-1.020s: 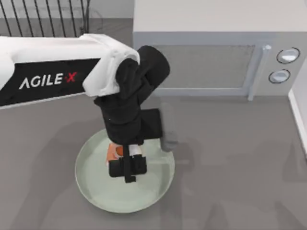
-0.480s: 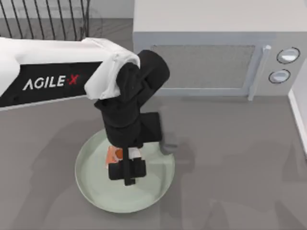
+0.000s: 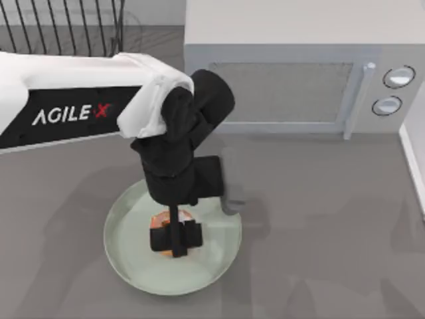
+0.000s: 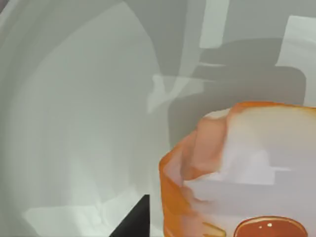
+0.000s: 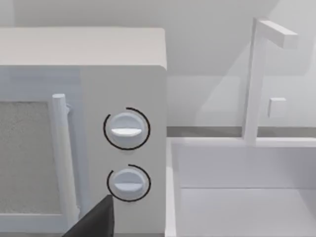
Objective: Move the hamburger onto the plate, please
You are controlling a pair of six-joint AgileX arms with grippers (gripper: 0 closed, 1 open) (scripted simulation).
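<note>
Since a moment ago the left pincer (image 3: 174,238) has sunk lower over the plate (image 3: 126,232), and the hamburger (image 3: 171,218) has turned beneath it; the left arm reaches in from the top view's left, its black wrist bent straight down over the dish; the fingers have let go of the hamburger, now at the plate's middle; whether it touches the plate cannot be told; the right arm is parked facing the microwave (image 5: 98,74) on the counter (image 3: 319,212).

Hamburger (image 3: 174,220) shifted under left tool (image 3: 175,240); toward plate (image 3: 126,256) centre
</note>
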